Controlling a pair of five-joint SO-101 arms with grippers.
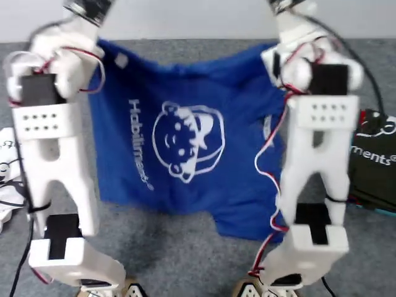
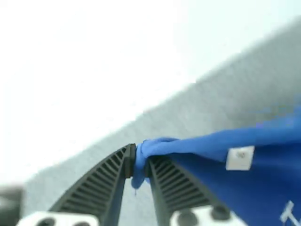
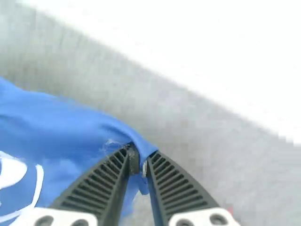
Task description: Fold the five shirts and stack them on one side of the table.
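Beside the blue shirt (image 1: 185,154), dark shirt (image 1: 373,162)

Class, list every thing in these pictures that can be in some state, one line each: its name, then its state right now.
blue shirt: spread open, print facing up, unfolded, far corners pinched.
left gripper: shut on one far corner of the blue shirt, near its label.
right gripper: shut on the other far corner.
dark shirt: lying beside the right arm, apparently folded.
white shirt: crumpled beside the left arm, unfolded.
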